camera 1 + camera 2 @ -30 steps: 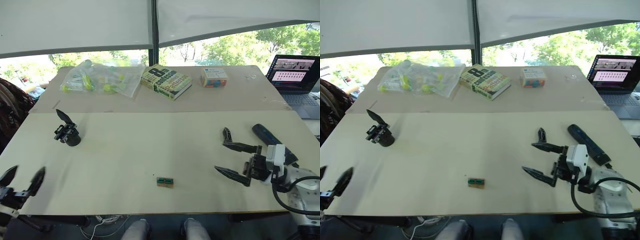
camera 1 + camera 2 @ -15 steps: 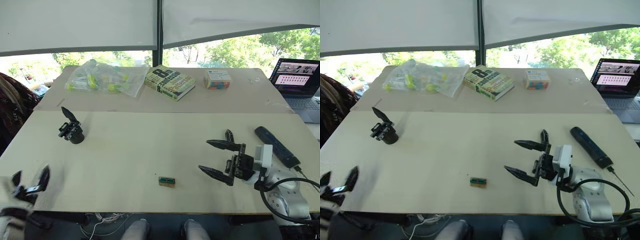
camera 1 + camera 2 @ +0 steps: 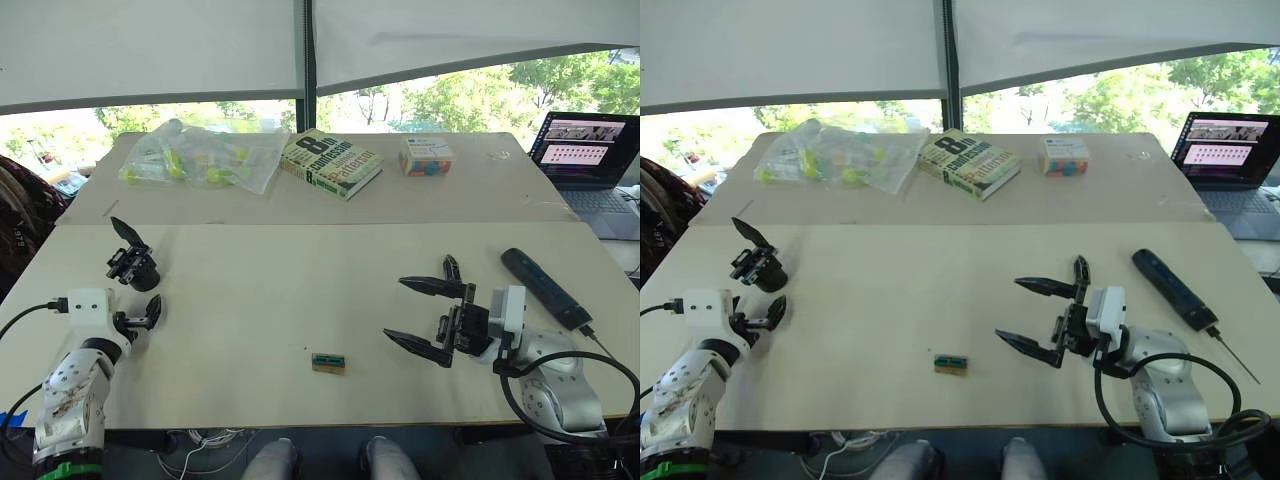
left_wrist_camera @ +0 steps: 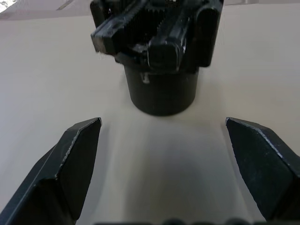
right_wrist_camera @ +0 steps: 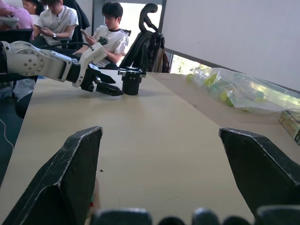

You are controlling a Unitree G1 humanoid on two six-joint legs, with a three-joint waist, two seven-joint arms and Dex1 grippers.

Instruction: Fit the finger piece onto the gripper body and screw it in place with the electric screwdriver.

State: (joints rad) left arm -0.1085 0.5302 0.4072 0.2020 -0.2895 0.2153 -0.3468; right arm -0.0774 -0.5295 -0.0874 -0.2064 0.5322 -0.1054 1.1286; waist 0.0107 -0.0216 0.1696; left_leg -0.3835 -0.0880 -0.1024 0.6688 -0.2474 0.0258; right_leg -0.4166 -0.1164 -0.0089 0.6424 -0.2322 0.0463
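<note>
The gripper body [image 3: 134,266] stands on the table [image 3: 300,290] at its left side, just ahead of the released left hand [image 3: 143,318]. It looks rigid and top-heavy (a round base under a toothed block), so the base seems the safest hold. The finger piece [image 3: 451,267] lies beside the wide-open right hand [image 3: 420,315], the electric screwdriver [image 3: 542,287] further right. Screw holes cannot be made out.
</note>
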